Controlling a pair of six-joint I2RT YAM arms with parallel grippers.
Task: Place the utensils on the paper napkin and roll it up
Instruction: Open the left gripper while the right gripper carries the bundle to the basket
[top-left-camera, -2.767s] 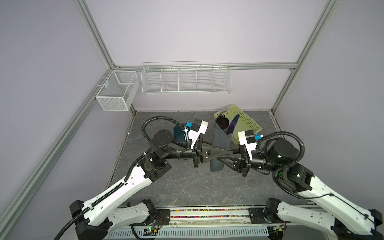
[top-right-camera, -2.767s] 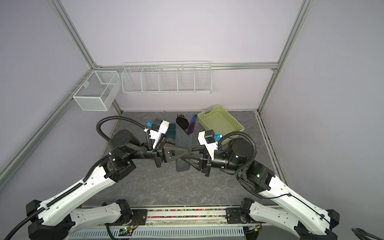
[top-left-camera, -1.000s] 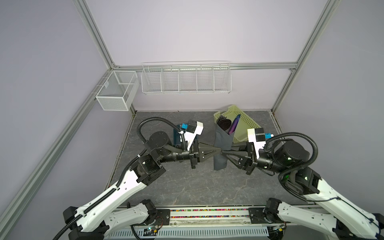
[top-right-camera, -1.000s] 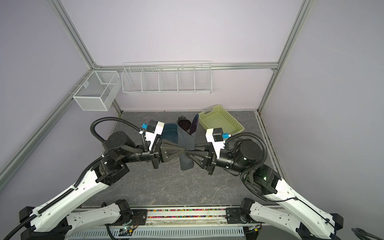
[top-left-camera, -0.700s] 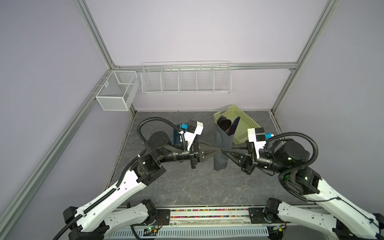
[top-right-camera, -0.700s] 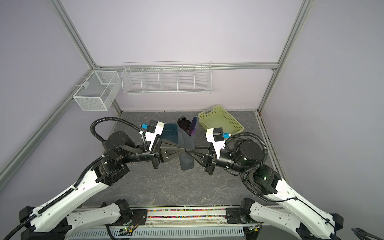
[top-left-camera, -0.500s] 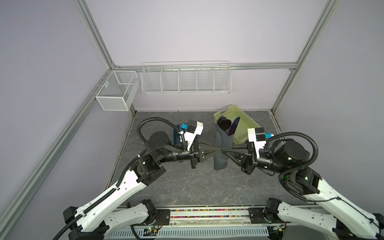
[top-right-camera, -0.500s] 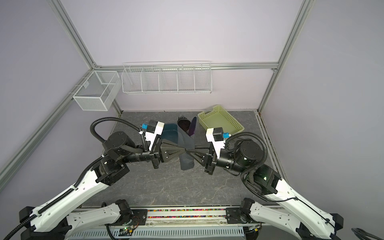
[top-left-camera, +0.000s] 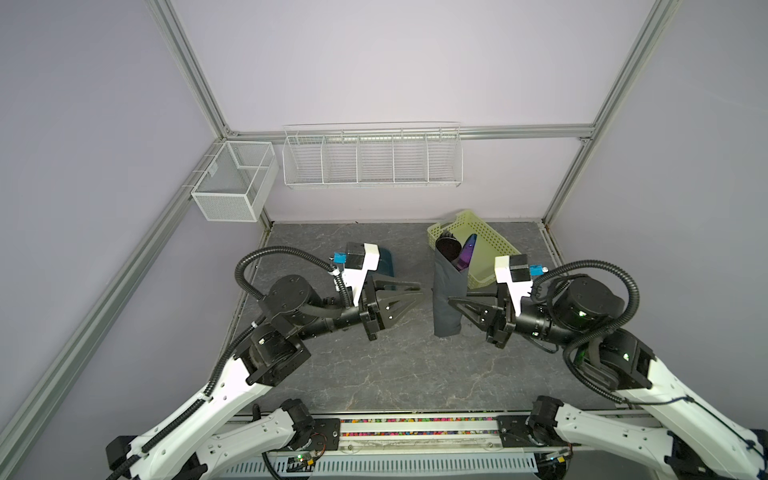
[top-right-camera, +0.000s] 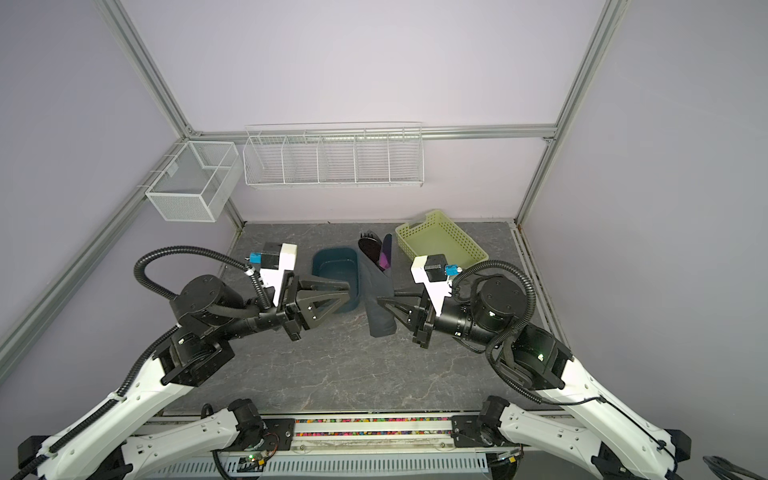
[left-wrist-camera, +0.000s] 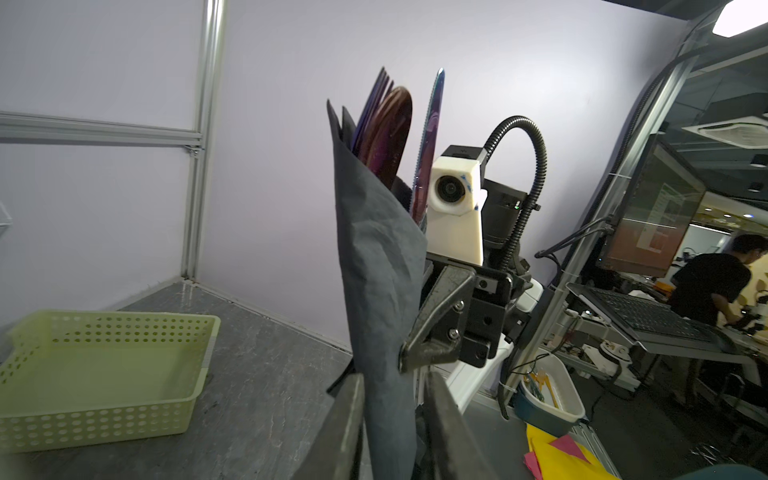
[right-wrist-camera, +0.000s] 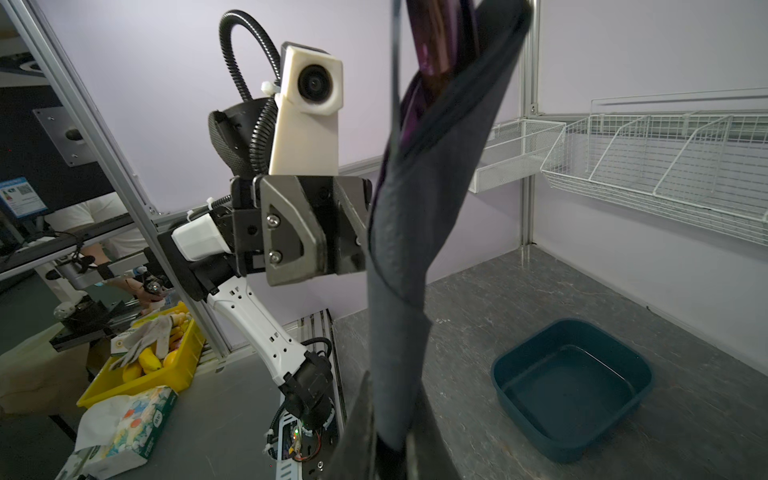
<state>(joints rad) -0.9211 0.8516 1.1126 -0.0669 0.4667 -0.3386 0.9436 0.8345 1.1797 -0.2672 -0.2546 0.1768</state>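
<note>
The black paper napkin is rolled into a cone and stands upright above the table. The utensils stick out of its top, showing purple heads. My right gripper is shut on the lower part of the roll. My left gripper is open, a short way left of the roll and not touching it. In the left wrist view the roll shows between the spread fingers, with a gap beside it.
A pale yellow-green basket sits at the back right, just behind the roll. A teal tub lies under the left gripper's fingers. A wire rack hangs on the back wall and a mesh box on the left wall.
The right gripper closed on the rolled napkin. The left gripper then let go, opened and drew back to the left. The roll stays upright.
</note>
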